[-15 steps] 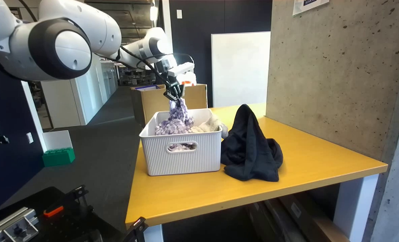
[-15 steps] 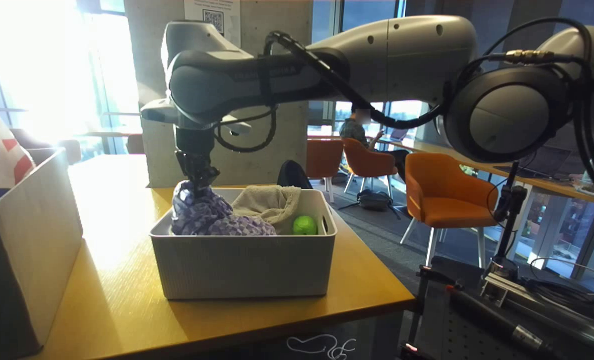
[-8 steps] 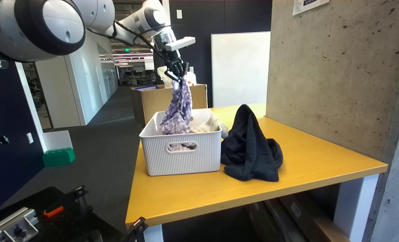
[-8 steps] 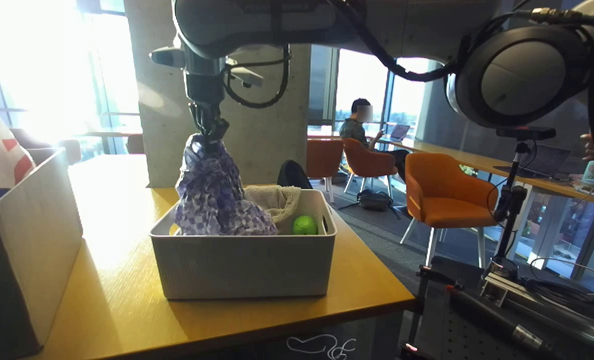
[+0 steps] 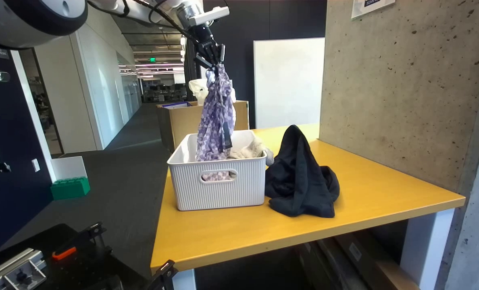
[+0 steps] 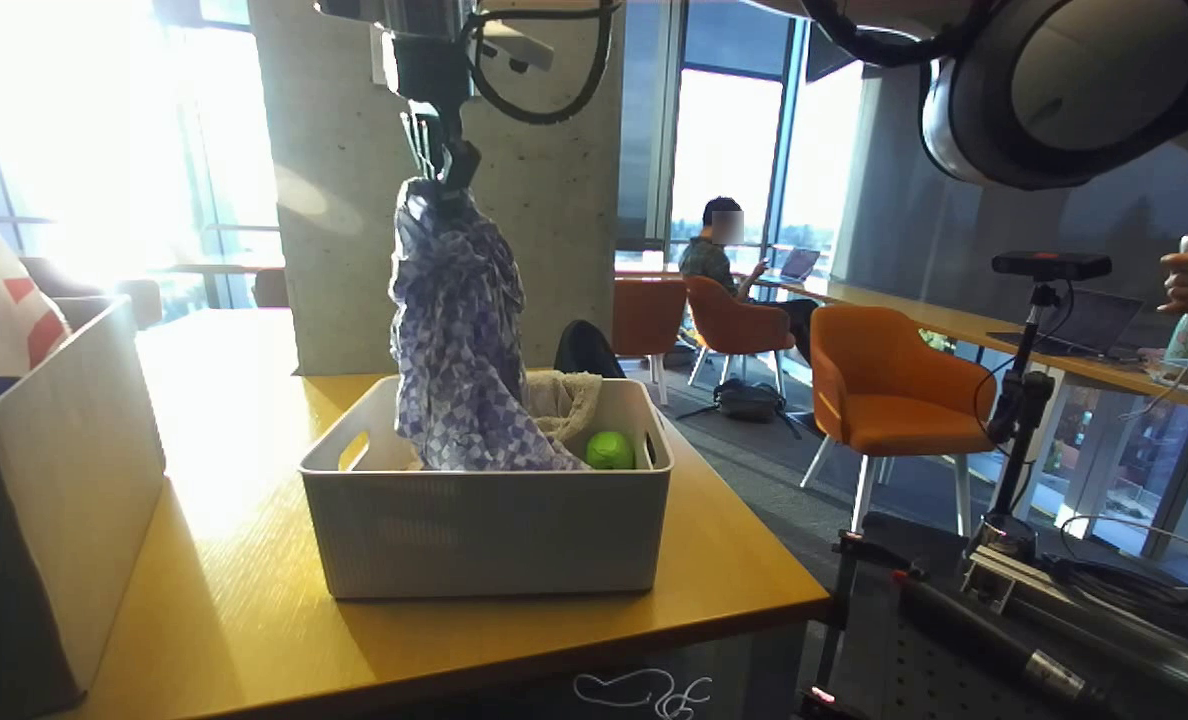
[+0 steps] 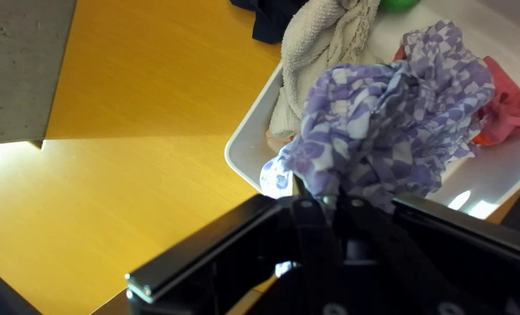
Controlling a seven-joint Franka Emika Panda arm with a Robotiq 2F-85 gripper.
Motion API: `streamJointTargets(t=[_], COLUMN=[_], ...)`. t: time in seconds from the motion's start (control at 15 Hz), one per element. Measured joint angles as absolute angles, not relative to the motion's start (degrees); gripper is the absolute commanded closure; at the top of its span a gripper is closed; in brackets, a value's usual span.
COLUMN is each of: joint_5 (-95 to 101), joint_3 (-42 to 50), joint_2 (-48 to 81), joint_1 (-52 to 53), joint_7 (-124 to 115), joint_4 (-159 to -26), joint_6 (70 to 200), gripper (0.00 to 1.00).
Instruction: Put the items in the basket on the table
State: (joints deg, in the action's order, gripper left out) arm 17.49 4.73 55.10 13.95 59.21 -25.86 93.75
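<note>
Pinching the top of the purple-and-white checked cloth (image 5: 215,121), the claw (image 5: 214,65) has it straight below, long axis near vertical, lower end inside the ribbed white basket (image 5: 219,195), whose left wall stands near the edge of the bench (image 5: 368,185) in an exterior view. Next rightward, a beige terry towel (image 5: 247,152) laps over the basket's rim; beside that, a peaked dark navy cloth (image 5: 304,185) sits on the bench. Beyond it the bench runs on to a concrete wall (image 5: 409,80). If the task means unloading the basket, as I read it, the claw must rise until the lower end clears the rim, then travel right, past the navy cloth, to that stretch. Loose folds might snag the towel; whether they touch is hidden.
</note>
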Motion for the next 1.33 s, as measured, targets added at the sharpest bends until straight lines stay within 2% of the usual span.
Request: streamJointTargets(t=[0.47,1.33], joint_5=[19.7,19.4], joint_3=[5.1,1.1], joint_2=[54.2,58.3], joint_1=[16.7,24.3], joint_7=[61.0,85.2], joint_4=[-26.3,-26.3], joint_6=[93.7,93.8], gripper=[0.98,0.98])
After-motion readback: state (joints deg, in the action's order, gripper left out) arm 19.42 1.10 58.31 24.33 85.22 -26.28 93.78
